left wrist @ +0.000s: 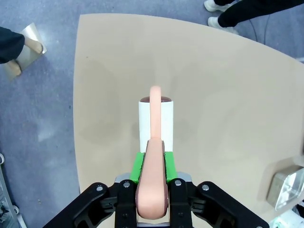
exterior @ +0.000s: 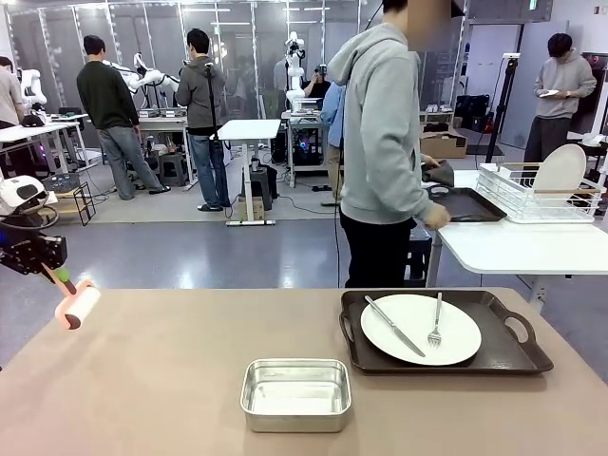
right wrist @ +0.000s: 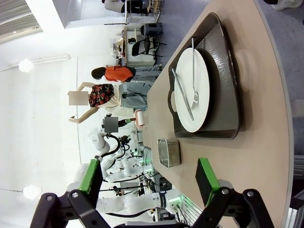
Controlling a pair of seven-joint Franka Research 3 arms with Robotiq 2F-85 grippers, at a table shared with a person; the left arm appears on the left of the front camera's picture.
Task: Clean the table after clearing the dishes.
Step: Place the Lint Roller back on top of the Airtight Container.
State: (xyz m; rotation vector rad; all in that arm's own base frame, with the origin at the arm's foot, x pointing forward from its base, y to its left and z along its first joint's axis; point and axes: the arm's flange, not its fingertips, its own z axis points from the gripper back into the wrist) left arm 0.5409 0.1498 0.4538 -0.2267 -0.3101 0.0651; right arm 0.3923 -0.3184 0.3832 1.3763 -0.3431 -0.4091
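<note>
The left gripper (left wrist: pixel 154 164) has its black fingers and green pads (left wrist: pixel 138 164) pressed together on the pale pink plastic handle of a lint roller (left wrist: pixel 156 118) with a white paper drum. The drum points away from the wrist, over the left end of the large matte tan-brown table (left wrist: pixel 213 95). Whether the drum touches the top cannot be told. In the front view the same left gripper (exterior: pixel 59 275) holds the lint roller (exterior: pixel 78 306) at the table's (exterior: pixel 161 380) far left edge, with bare tabletop around it.

The right gripper (right wrist: pixel 149 178) has its jaws wide apart, with nothing between them. It looks along the table (right wrist: pixel 266 142).

A small square steel pan (exterior: pixel 295 393) sits at the near middle, well apart from the roller. To its right lies a dark brown rectangular tray (exterior: pixel 513 351) with handles. The tray carries a round white plate (exterior: pixel 421 329) with a metal knife (exterior: pixel 394 325) and a metal fork (exterior: pixel 437 321) lying on it.

Across the far edge a person in a grey hoodie (exterior: pixel 380 123) faces a smaller white table (exterior: pixel 522 247). One hand (exterior: pixel 437 215) rests on a second dark tray (exterior: pixel 467 204) there, beside a white wire rack (exterior: pixel 518 195) holding an upright white plate (exterior: pixel 559 171).
</note>
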